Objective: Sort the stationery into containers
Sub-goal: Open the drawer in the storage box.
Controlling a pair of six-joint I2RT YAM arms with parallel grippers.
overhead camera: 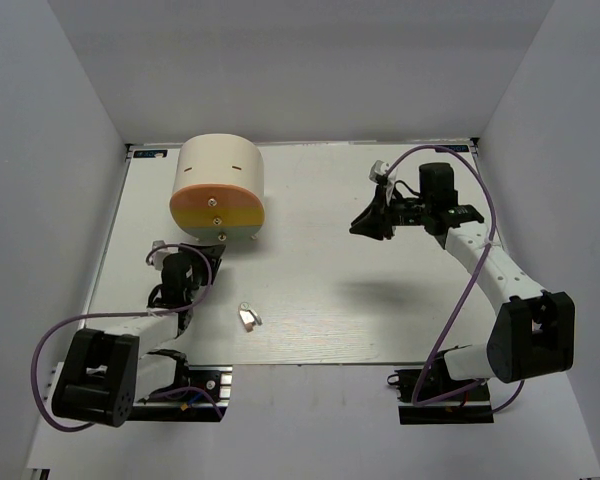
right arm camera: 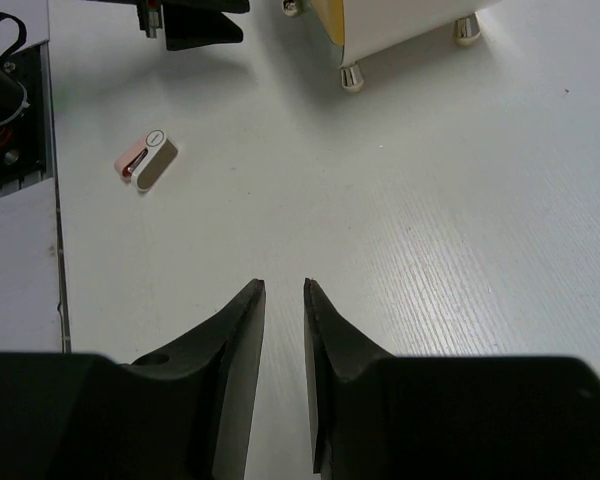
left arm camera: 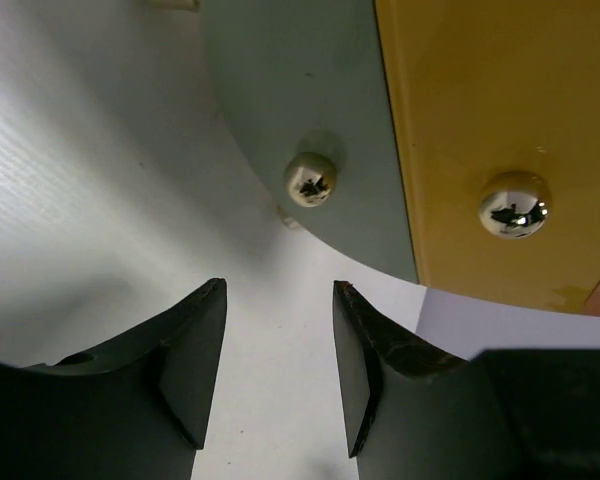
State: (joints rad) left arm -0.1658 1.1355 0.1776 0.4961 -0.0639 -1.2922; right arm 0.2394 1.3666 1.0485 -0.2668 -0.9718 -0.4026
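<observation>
— Where does the big cream cylindrical cabinet stand?
— Toward the far left corner of the white bench. Its pale green drawer front and yellow drawer front each carry a shiny round knob.
— And the left gripper?
— Just before the green front, jaws spread, nothing between them.
— The small pinkish clip-like piece?
— Lying loose near the near edge, left of the middle. Its grey face bears a mark too small to read.
— The right gripper?
— Raised over the right half, well apart from the clip; jaws parted by a slim gap, empty.
</observation>
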